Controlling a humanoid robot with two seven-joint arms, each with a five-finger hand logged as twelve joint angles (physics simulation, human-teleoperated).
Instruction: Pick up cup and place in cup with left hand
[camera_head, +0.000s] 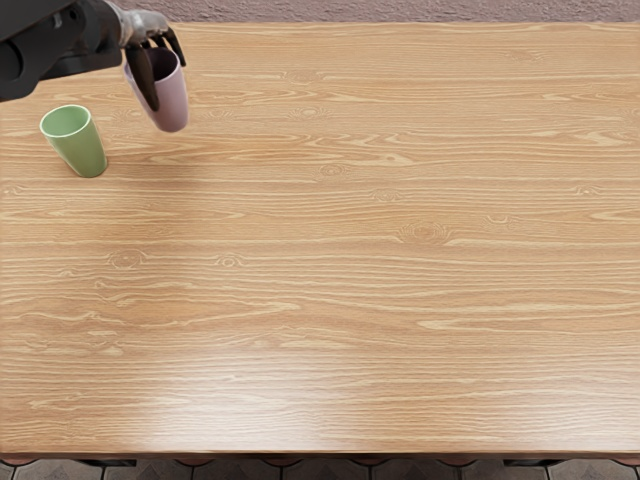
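Pink cup (172, 100) is in the grip of the left hand (150, 38), near the far left corner of the worktop (350, 260). Its mouth faces up, and it looks raised off the wood, though this angle does not make its height clear. The green cup (84, 150) stands upright on the worktop, mouth up, close to the left side of the view. It sits nearer the front edge and further left than the pink one, with a gap between the two.

The worktop is light brown wood, its wavy grain running from side to side, with several knots. A pale sheen lies across the front, brightest left of the middle, and a soft, faint shade falls on the wood below the pink cup. Beyond the far edge runs a strip of rough, mauve-brown surface (400, 10); below the front edge shows a floor (220, 470) of dark grey tiles.

The left arm (55, 40), black with a grey metallic wrist (145, 22), reaches in from the upper left. The hand points downward over the cup, its dark fingers (144, 78) bent and closed about it. One runs down the outside of the near left wall; others curve over at the far side of the rim.
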